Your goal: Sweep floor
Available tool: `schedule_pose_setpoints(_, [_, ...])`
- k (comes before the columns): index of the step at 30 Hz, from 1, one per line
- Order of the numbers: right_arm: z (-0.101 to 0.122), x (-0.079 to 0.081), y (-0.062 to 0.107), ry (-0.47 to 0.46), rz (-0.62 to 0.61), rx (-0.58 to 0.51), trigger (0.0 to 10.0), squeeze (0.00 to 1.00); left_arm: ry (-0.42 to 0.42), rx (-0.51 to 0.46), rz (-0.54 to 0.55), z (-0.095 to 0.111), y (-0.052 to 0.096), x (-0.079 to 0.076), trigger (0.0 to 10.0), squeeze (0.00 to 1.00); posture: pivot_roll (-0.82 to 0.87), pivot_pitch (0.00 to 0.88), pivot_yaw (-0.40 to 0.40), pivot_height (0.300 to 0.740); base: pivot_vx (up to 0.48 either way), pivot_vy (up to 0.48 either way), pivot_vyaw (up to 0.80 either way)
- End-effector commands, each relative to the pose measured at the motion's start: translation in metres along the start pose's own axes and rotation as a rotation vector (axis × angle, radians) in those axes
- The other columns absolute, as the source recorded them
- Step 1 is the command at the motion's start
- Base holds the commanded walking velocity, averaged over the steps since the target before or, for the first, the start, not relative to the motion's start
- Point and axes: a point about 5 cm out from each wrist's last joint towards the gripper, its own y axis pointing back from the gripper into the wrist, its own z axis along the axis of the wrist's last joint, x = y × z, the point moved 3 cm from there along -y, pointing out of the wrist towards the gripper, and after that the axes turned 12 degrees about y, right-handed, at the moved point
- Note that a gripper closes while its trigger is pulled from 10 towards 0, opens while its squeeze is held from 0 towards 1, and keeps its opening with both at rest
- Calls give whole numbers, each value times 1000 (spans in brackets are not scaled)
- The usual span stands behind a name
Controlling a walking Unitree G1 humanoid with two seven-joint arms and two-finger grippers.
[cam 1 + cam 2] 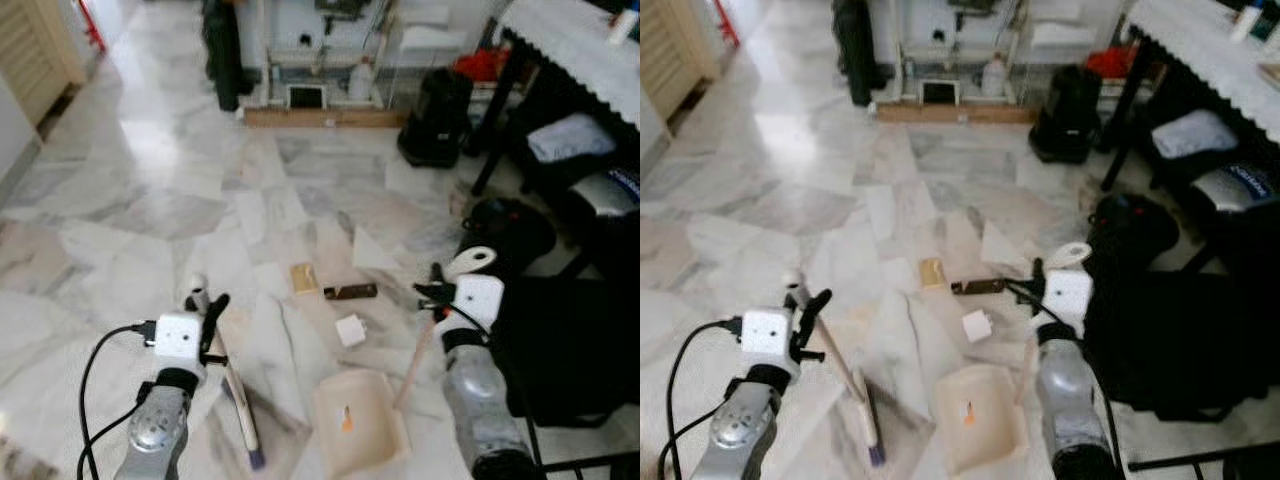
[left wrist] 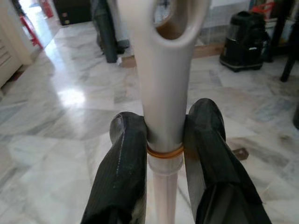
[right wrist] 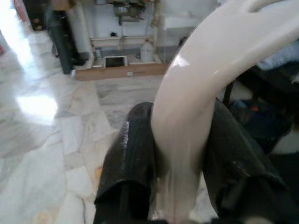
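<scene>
Here, both claws pinching handles
Left claw [image 2: 163, 140] grips the broom [image 1: 240, 400]; right claw [image 3: 180, 154] grips the dustpan [image 1: 360, 420] on the floor [image 1: 150, 200]

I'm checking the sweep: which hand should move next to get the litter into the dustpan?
The left hand, probably. It is shut on the broom handle, whose head rests beside the dustpan. The right hand holds the dustpan handle, steadying it near the white scrap.

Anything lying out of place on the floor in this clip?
Yes. Three bits of litter sit loose on the marble floor just beyond the dustpan: a tan scrap, a dark brown wrapper and a small white piece. None is in the pan yet.
</scene>
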Motion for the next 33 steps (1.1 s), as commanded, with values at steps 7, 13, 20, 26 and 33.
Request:
schedule_pose_setpoints(7, [5,-8,-2,-4,-26,-24,10000,0,1,-23,-13,6,-2,-4,10000,0,39,85,-9,740,292,0,0])
schedule_pose_setpoints(13, [6,-8,-3,-2,-23,-24,10000,0,1,-26,-13,5,-2,-4,10000,0,44,74,-13,740,294,0,0])
schedule_pose_setpoints(20, [7,-8,-4,-3,-24,-30,10000,0,3,-28,-14,6,-3,-5,10000,0,44,67,-14,740,294,0,0])
schedule_pose_setpoints(26, [8,-9,-5,-1,-27,-31,10000,0,3,-30,-15,6,-4,-5,10000,0,44,67,-13,740,292,0,0])
schedule_pose_setpoints(33, [6,-9,-4,-13,-32,-22,10000,0,3,-30,-15,6,-4,-5,10000,0,45,67,-14,740,292,0,0])
